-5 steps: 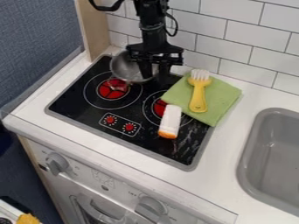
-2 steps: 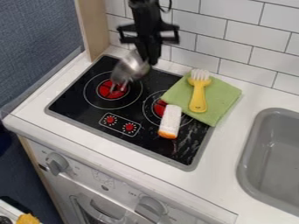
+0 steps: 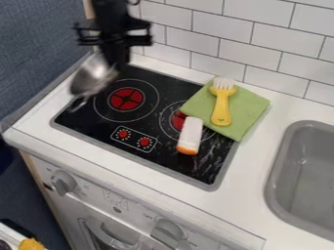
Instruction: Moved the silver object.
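- Your gripper (image 3: pixel 116 61) is at the far left, raised over the far left corner of the black cooktop (image 3: pixel 88 122).
- You have the silver pot (image 3: pixel 93 77) in its grip, with the fingers closed at the pot's right side.
- The pot hangs tilted in the air at the far left, to the left of the left burner (image 3: pixel 125 99), its small handle (image 3: pixel 78 104) pointing toward the near side.
- To the right, you have a green cloth (image 3: pixel 244 114) lying partly on the cooktop and partly on the white counter (image 3: pixel 251 205).
- On that cloth lies a yellow brush (image 3: pixel 221 108), its white bristles toward the far side and its handle toward the near side.
- Just left of the cloth, a white piece with an orange end (image 3: pixel 190 135) lies on the cooktop, the orange end nearest you.
- The right burner (image 3: pixel 177 120) is partly covered by the cloth and that white piece.
- Farther right, you see the gray sink (image 3: pixel 279 163) set into the counter.
- White tiles (image 3: pixel 261 41) line the far wall.
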`<state>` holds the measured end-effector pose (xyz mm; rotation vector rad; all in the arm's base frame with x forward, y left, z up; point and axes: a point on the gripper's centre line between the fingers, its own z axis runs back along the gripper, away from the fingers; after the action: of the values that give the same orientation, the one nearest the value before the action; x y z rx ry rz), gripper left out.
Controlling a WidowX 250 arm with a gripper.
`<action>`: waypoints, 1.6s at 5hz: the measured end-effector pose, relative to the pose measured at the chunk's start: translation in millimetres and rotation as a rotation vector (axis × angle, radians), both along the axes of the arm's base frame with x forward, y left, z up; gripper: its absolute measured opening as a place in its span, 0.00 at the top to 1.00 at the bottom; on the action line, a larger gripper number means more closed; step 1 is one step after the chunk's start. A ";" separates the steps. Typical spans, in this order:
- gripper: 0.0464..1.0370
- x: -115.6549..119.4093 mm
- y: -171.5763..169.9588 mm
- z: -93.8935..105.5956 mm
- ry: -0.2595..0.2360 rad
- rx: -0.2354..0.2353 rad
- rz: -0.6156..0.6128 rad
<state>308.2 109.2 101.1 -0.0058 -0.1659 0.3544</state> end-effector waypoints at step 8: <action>0.02 -2.0 -18.4 -8.3 -0.019 0.039 -0.191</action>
<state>306.2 90.7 92.9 0.0134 -0.1893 0.1605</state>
